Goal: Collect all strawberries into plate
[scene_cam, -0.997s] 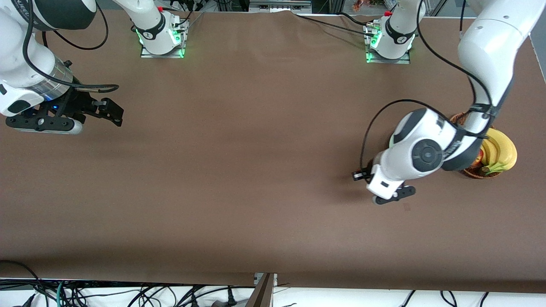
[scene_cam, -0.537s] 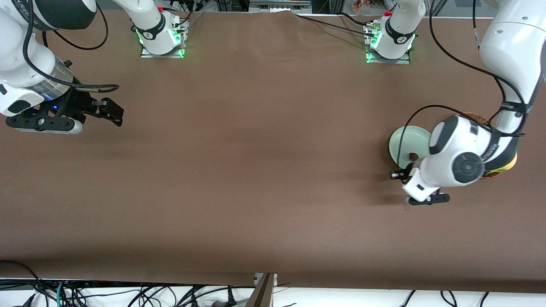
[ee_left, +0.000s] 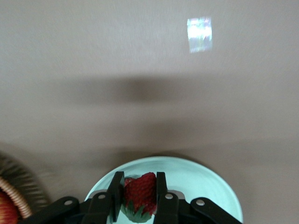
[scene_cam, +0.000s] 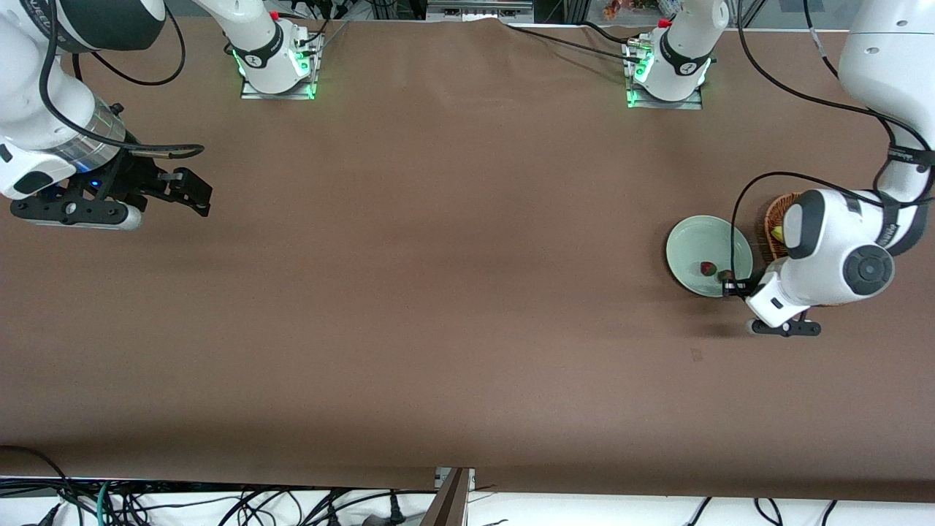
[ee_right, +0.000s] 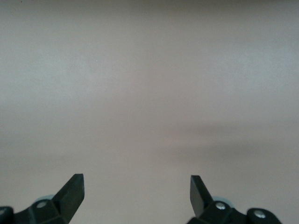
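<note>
In your left wrist view, the left gripper point(ee_left: 138, 198) was closed on a strawberry point(ee_left: 139, 192) over the plate point(scene_cam: 694, 245); your front view alone showed another berry point(scene_cam: 707, 269) on it. The right gripper point(ee_right: 136, 191) waited wide open, holding nothing

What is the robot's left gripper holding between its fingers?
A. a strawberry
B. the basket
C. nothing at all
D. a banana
A: in the left wrist view the left gripper is shut on a red strawberry with a green leafy top, held just over the pale green plate.
</note>
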You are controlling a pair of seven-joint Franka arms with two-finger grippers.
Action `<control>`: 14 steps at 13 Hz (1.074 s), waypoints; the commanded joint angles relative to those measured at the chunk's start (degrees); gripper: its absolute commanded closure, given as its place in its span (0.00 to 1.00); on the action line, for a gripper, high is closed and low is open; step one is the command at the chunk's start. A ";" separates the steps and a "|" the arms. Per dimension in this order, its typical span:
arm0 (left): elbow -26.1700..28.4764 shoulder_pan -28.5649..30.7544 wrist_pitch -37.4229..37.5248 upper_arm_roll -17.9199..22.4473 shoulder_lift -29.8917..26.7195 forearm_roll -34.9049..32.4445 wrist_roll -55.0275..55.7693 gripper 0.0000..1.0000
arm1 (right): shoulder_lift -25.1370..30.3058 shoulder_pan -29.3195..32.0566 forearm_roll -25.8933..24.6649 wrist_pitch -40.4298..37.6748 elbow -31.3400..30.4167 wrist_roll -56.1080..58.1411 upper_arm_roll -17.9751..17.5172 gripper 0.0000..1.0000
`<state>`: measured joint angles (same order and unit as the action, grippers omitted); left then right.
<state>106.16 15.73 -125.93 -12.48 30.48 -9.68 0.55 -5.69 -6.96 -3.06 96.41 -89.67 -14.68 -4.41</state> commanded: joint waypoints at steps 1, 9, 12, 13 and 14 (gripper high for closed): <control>8.87 -4.21 -4.92 3.51 -5.08 2.74 -1.87 0.67 | -0.29 0.37 -0.10 -1.05 1.08 0.00 -0.43 0.00; 8.89 -4.21 -4.68 3.25 -9.02 2.91 -2.31 0.00 | -0.29 0.37 -0.10 -1.05 1.08 0.00 -0.43 0.00; 8.98 -4.12 -0.64 2.46 -15.78 3.36 -2.57 0.00 | -0.29 0.37 -0.10 -1.05 1.08 0.00 -0.43 0.00; 8.89 -3.95 1.02 1.50 -17.37 3.36 -3.01 0.00 | -0.29 0.37 -0.10 -1.05 1.08 0.09 -0.43 0.00; 8.80 -4.47 2.26 1.49 -19.13 3.44 -3.88 0.00 | -0.29 0.37 -0.10 -1.14 1.08 0.09 -0.43 0.00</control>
<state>113.55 11.95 -126.26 -10.75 16.09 -8.37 -0.45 -5.69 -6.96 -3.06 96.38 -89.67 -14.68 -4.41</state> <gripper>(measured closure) 0.000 0.000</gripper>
